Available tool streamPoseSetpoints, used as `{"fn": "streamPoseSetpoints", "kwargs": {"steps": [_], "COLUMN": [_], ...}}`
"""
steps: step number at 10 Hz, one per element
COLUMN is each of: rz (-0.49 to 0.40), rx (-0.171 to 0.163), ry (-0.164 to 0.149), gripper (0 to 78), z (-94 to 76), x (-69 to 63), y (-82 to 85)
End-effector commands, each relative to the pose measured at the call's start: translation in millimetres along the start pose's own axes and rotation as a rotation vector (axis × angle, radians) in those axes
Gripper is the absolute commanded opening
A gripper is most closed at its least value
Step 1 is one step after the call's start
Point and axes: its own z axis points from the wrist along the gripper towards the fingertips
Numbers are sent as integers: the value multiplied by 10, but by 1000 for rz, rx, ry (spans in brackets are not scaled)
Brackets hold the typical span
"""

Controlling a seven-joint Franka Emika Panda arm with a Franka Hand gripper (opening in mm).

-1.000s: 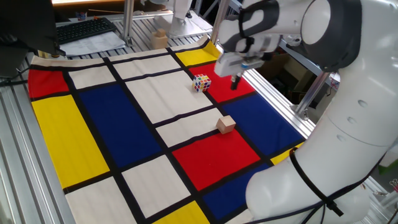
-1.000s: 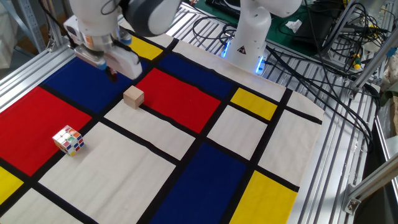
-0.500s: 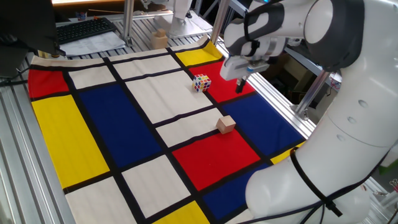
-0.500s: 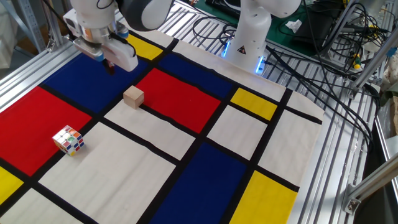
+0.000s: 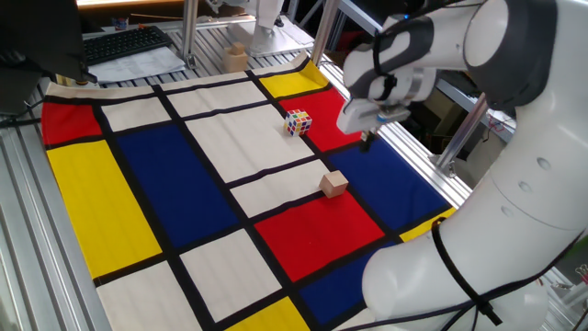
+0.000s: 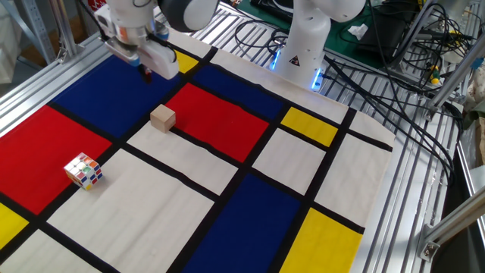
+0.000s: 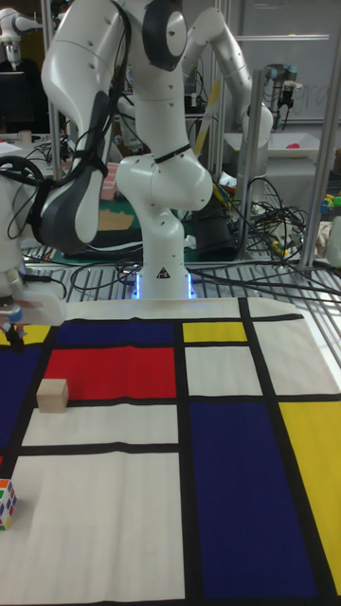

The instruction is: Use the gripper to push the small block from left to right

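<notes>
Pushing had not begun: tool (image 6: 148,74), its fingers shut, hovered upper left, apart from block (image 6: 162,119).

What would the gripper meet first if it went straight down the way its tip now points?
Probably the mat: the gripper points down over a blue panel, with nothing beneath it. The block sits off to one side, apart from that line. How high the tip hangs is unclear.

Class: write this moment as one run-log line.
gripper: above blue patch, clear of block | small block: on red/white border, untouched | puzzle cube: apart | push: not begun
</notes>
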Motion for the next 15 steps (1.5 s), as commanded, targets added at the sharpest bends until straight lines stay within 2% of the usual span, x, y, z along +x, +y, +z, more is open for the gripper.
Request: {"fn": "streamPoseSetpoints", "kwargs": {"steps": [1,5,7,8,11,15], "rz": [18,34,29,25,16,3], "rx": [1,9,8,8,8,-1], "ry": [0,4,0,-4,-1,-10], "gripper": [0,0,0,0,0,0], "z": [206,199,246,300,303,558], "x": [1,-22,-42,-82,-143,-140], "y": [79,69,63,56,46,33]}}
